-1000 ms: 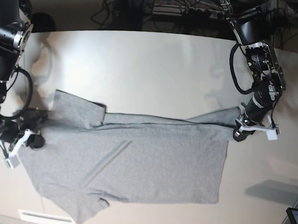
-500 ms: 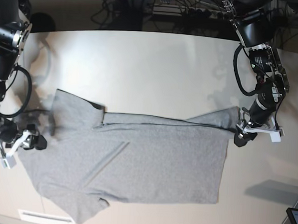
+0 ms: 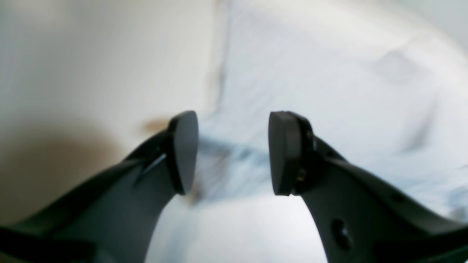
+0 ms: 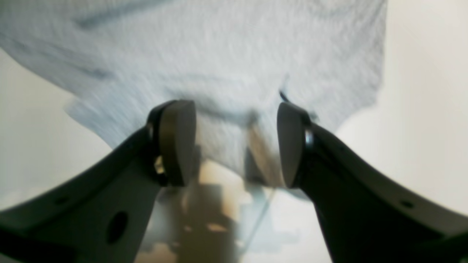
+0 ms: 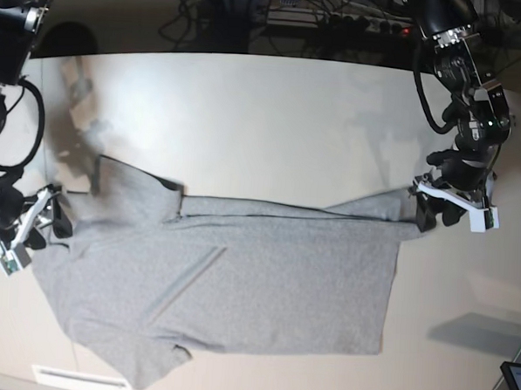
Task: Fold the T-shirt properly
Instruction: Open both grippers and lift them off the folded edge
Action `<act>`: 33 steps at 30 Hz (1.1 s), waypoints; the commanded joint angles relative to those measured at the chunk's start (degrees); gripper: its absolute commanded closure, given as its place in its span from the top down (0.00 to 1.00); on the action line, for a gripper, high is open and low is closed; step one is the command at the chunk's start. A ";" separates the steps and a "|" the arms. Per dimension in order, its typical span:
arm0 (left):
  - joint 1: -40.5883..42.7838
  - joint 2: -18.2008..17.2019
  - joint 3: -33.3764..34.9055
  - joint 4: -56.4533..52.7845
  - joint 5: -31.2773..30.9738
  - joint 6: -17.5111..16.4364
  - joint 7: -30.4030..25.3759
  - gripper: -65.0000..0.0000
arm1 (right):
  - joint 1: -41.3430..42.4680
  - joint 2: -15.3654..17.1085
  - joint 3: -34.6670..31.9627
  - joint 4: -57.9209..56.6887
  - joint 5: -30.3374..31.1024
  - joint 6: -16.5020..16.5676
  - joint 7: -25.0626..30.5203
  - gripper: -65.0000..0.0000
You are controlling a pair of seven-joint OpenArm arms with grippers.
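I am looking at the T-shirt (image 5: 238,281) lying flat on the pale tabletop (image 5: 265,117), plain grey side up, already doubled lengthwise so one sleeve is pointing toward the near left corner and a long fold line is running across its upper edge. The left gripper (image 5: 452,209) is hovering just beside the hem corner at the shirt's right end; in its wrist view the jaws are standing wide apart with nothing between the pads (image 3: 184,151), only blurred fabric below. The right gripper (image 5: 33,227) is sitting at the shoulder end on the far left, and its wrist view is showing the same thing: jaws spread, empty, with the cloth edge just beyond the fingertips (image 4: 175,142).

I am judging this as the gap between folds: one fold is laid, and neither arm is holding cloth. The next move, as I am reading it, is calling for fresh grips at both ends so the shirt can be folded across. I am watching for a jaw catching only the top layer, which would pull the fold open.
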 commanded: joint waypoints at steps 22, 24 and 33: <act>2.84 3.30 10.62 -3.33 28.85 -3.96 -21.29 0.46 | -4.35 -16.73 -9.35 3.88 -58.83 0.01 18.68 0.52; 3.01 3.30 10.62 -2.45 28.85 -3.96 -21.20 0.42 | -4.26 -16.82 -7.59 4.06 -58.83 0.01 18.41 0.52; 7.23 3.39 10.70 1.77 28.85 -4.05 -20.94 0.17 | -4.79 -18.40 0.58 12.76 -51.27 0.01 4.00 0.52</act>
